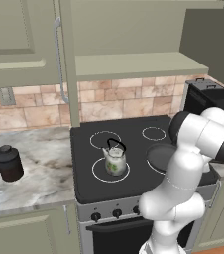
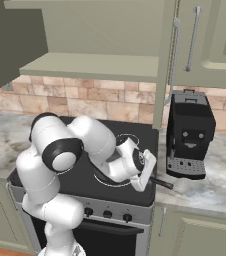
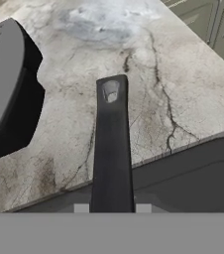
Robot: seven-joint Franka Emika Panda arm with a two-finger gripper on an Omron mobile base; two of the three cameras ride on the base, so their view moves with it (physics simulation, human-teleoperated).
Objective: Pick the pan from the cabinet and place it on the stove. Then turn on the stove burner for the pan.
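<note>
The dark pan lies flat on the front right of the black stove, over the widest burner ring, and my arm hides part of it. Its straight handle sticks out past the stove edge over the marble counter. My gripper is low at the stove's right front and shut on the root of that handle, which runs up from between the fingertips in the hand view. The sage-green cabinet hangs above with its door swung open.
A small white and green kettle stands on the front left ring. A black coffee machine sits on the counter right of the stove, close to the handle tip; its base looms in the hand view. Dark canister left. Knobs line the front panel.
</note>
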